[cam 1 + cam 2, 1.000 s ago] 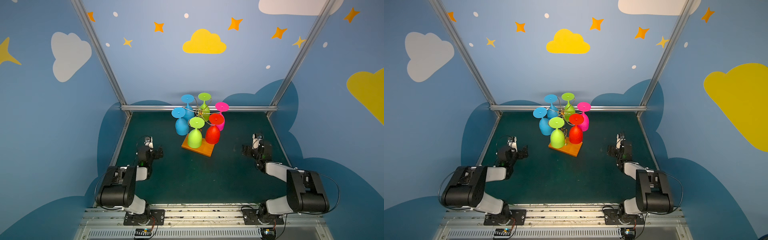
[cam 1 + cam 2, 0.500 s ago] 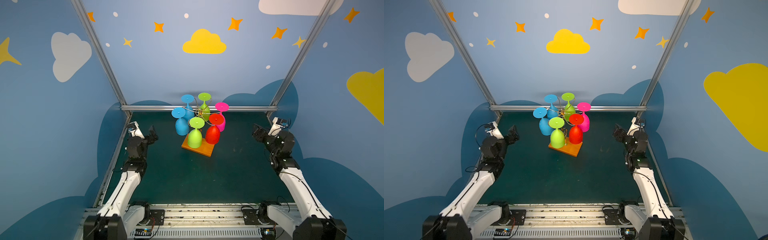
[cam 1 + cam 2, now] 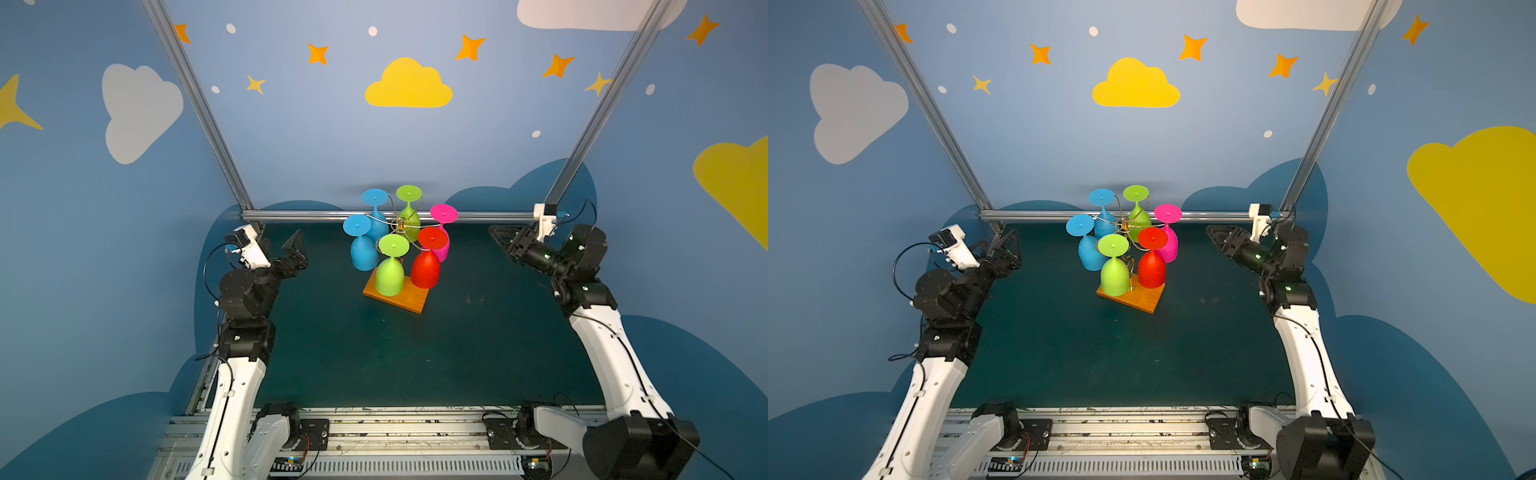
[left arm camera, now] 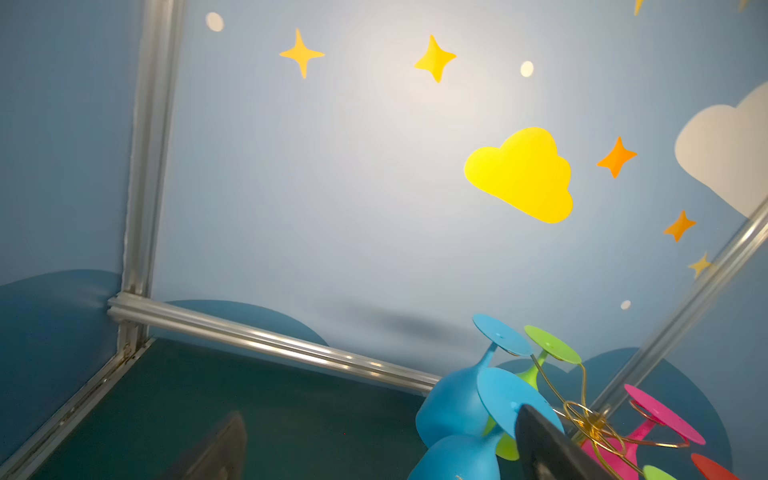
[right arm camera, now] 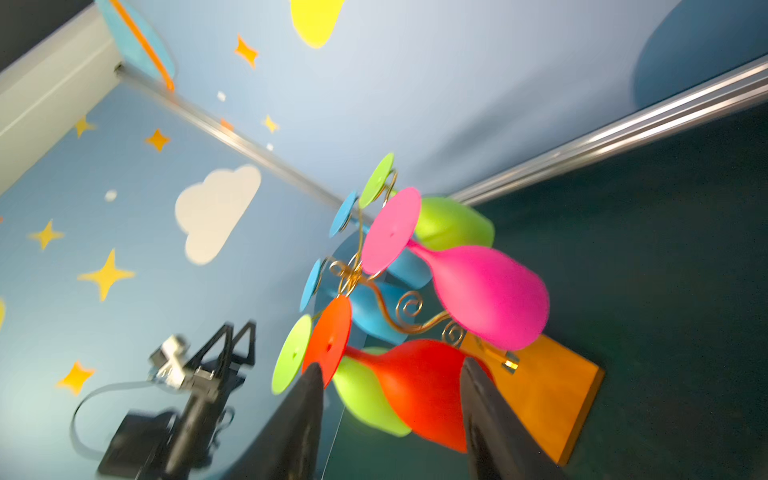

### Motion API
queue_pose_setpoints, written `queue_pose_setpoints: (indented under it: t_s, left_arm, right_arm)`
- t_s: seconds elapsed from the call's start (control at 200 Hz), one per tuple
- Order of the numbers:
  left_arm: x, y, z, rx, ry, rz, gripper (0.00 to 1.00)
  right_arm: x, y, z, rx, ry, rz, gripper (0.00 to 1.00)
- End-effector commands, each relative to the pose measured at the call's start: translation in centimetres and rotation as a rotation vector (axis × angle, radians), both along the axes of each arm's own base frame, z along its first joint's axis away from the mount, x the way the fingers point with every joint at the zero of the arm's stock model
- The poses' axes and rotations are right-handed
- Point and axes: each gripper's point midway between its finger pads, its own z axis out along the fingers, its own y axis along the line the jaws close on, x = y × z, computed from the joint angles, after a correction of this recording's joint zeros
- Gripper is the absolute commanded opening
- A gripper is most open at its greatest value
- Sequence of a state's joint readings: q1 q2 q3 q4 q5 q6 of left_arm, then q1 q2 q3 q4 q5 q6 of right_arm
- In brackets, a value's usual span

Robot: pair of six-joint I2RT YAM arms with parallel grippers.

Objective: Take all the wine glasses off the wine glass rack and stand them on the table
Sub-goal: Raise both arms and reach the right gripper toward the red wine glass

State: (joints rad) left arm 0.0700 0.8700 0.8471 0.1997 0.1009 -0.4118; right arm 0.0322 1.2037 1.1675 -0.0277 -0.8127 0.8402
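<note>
Approach step: right pincer (image 5: 390,399), jaws apart and empty, faces the red wine glass (image 5: 419,386) hanging on the wine glass rack (image 3: 401,226) ahead; next, advance to straddle its stem, while the left pincer (image 3: 297,253) stands spread and idle.

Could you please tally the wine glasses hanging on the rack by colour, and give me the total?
Blue wine glasses: 2
Green wine glasses: 2
Red wine glass: 1
Pink wine glass: 1
Total: 6 glasses, all hanging upside down on the wine glass rack.
</note>
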Motion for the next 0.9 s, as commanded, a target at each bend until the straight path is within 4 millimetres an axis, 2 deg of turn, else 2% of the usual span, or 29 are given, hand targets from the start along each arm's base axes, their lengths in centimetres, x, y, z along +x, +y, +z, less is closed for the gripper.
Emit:
queue_pose_setpoints:
  t_s: [0.0, 0.145, 0.355, 0.566, 0.896]
  left_arm:
    - [0.9, -0.8, -2.3, 0.056, 0.088, -0.056, 0.99]
    - [0.3, -1.2, -3.5, 0.038, 0.077, -0.092, 0.99]
    - [-1.0, -0.9, -3.0, 0.062, 0.046, -0.066, 1.0]
    - [-1.6, -0.7, -3.0, 0.069, 0.04, -0.046, 1.0]
    - [-1.6, -0.7, -3.1, 0.07, 0.04, -0.048, 1.0]
  right_arm:
    - [-2.7, 3.8, 1.3, 0.047, 0.061, 0.23, 0.52]
    - [-3.0, 5.7, 1.0, 0.044, 0.085, 0.262, 0.52]
    - [-2.1, 7.3, -0.1, 0.062, 0.14, 0.272, 0.5]
    - [-0.9, 8.6, -1.2, 0.082, 0.185, 0.296, 0.48]
    - [-0.4, 9.9, -0.8, 0.116, 0.192, 0.331, 0.4]
